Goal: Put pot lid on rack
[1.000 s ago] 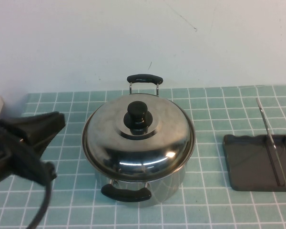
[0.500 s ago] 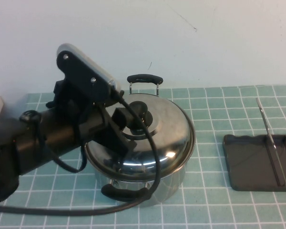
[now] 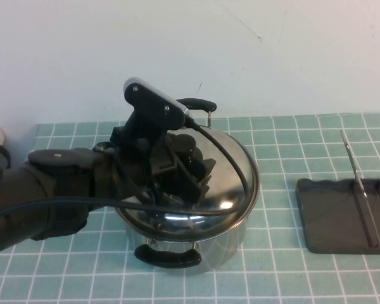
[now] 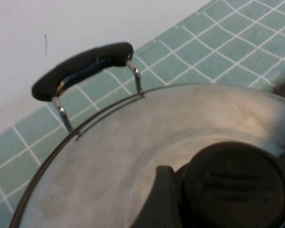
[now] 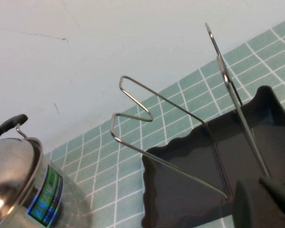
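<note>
Count on the table [image 3: 291, 278]

One pot [image 3: 231, 244], one pot lid [image 3: 231, 174], one rack [image 3: 332, 218]; two pot handles; perhaps three rack wires.

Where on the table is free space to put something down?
Bare tiles lie between the pot and the rack, and behind the rack. The pot lid is crowded: the left claw sits at its knob. The right claw is beside the rack.

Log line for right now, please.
left end effector: open, around lid knob | lid: on pot | right end effector: by rack
</note>
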Robot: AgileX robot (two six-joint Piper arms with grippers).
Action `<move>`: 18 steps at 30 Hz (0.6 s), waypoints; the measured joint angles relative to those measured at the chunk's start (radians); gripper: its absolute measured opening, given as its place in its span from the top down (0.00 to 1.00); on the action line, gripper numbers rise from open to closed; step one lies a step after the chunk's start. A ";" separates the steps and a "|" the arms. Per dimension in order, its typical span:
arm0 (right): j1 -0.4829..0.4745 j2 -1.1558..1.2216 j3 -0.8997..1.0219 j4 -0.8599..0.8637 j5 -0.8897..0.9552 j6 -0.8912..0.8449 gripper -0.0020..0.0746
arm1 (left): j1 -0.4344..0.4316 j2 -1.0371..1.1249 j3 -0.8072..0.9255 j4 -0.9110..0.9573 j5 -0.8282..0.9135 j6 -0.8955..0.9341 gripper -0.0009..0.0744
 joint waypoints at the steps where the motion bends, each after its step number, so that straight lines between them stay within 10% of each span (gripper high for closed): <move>1: 0.000 0.000 0.000 0.000 0.000 0.000 0.98 | -0.002 0.012 0.000 0.000 0.000 -0.002 0.22; 7: 0.000 0.000 0.000 0.000 0.000 -0.002 0.98 | -0.002 0.020 -0.019 -0.014 -0.002 -0.027 0.56; 18: 0.000 0.011 -0.170 0.039 0.130 -0.165 0.97 | -0.002 -0.119 -0.102 0.000 0.102 -0.018 0.55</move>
